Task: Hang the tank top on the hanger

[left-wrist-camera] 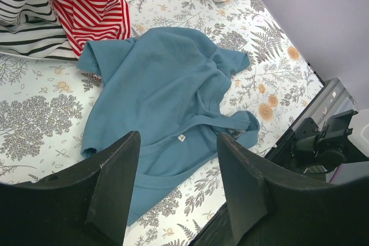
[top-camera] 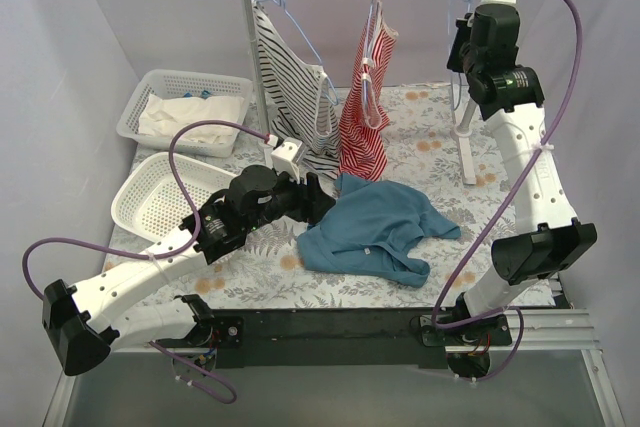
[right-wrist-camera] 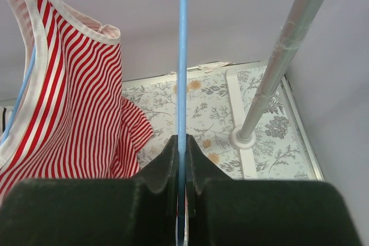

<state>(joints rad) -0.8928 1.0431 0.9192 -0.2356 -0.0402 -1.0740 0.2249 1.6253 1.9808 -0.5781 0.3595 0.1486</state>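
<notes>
We are clenching our right claw (right-wrist-camera: 182, 142) on the thin wire hanger (right-wrist-camera: 183, 56), left claw (left-wrist-camera: 179, 139) hovering spread above the soft teal tank top (left-wrist-camera: 167, 84).

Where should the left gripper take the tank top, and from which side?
Probably the neckline band beside the small label, from above with the left gripper. The tank top lies spread on the table, so only an edge can be pinched, and that band lies nearest the open jaws.
</notes>
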